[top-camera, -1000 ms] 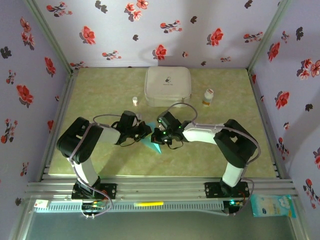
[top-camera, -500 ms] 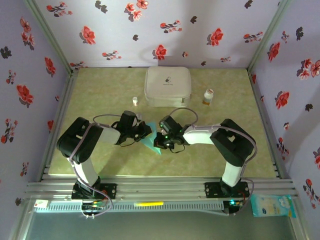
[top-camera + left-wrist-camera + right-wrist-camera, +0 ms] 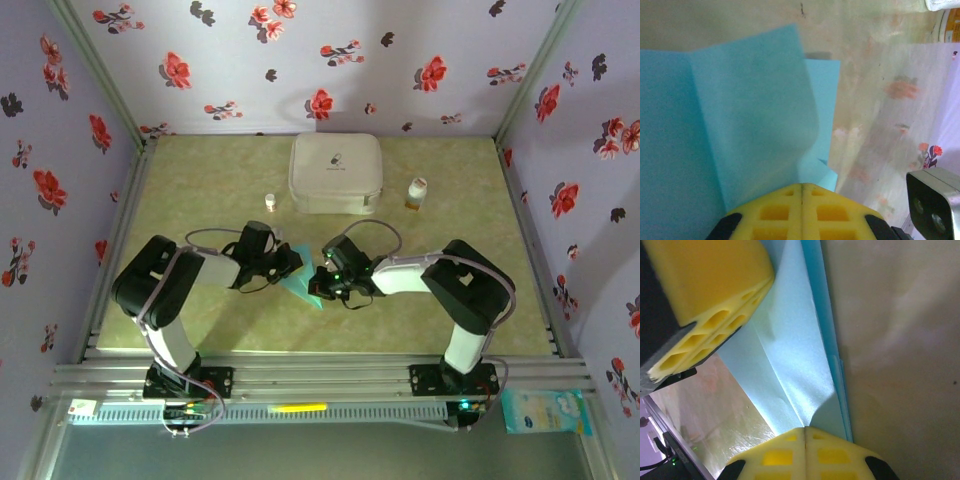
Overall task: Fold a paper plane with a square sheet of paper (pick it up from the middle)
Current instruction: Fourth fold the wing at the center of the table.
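Meeting over the middle of the green table, both arms worked on the partly folded light blue sheet of paper, which lay between their wrists, well in front of the white rounded case. The left gripper had its yellow fingers pressed fully together, tips at the near edge of a raised flap; whether any paper was caught between them could not be told. The right gripper was likewise closed tight, its tips set at the end of a crease close beside the left gripper's fingers. A small white jar and an orange-labelled bottle stood either side of the case.
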You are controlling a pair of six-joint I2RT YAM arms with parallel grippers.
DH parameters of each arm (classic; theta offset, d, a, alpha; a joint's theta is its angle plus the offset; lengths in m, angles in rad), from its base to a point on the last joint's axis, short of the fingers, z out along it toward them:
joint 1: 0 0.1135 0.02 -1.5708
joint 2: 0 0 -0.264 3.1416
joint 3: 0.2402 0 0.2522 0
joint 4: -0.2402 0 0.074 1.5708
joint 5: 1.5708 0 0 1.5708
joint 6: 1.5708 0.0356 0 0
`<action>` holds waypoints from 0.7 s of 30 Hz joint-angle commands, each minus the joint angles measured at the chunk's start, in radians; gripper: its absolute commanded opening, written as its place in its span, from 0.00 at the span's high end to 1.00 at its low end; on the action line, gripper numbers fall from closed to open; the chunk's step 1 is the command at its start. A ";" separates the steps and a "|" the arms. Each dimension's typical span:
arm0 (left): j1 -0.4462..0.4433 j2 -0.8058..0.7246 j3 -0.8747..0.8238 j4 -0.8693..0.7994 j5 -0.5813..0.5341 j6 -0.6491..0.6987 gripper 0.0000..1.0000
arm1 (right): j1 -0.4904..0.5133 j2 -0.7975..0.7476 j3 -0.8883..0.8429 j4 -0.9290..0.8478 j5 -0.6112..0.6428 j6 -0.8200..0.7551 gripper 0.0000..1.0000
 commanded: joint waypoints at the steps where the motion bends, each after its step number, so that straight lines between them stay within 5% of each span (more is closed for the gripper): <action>1: 0.008 -0.098 0.035 -0.107 0.012 0.066 0.91 | -0.004 0.011 -0.040 -0.075 0.016 0.010 1.00; 5: 0.005 -0.165 0.047 -0.197 0.022 0.107 1.00 | -0.007 0.018 -0.036 -0.071 0.011 0.010 1.00; 21: -0.067 -0.085 0.033 -0.201 0.110 0.102 1.00 | -0.008 0.027 -0.040 -0.061 0.013 0.018 1.00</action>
